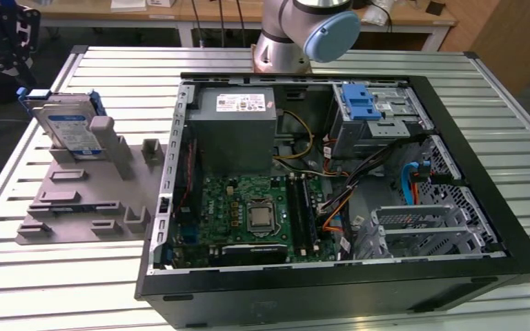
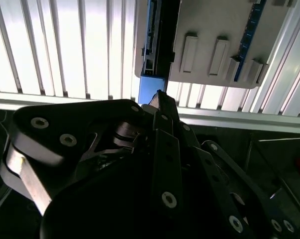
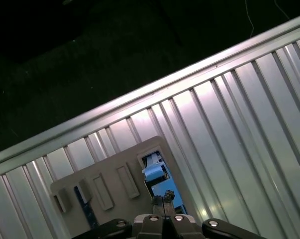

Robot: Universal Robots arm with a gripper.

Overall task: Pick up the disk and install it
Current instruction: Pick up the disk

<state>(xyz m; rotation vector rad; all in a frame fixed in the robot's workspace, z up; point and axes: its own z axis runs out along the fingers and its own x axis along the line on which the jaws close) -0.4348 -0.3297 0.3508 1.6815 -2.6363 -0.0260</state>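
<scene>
The blue-framed disk (image 1: 67,127) stands on edge, slotted into the grey plastic stand (image 1: 81,200) on the table (image 1: 486,89). In the first wrist view the hand (image 3: 161,201) hangs above that stand, clear of the disk, its fingertips pressed together and holding nothing.

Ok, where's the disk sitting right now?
The disk stands on edge in the grey holder at the exterior view's left, on the slatted table, just outside the open computer case.
</scene>
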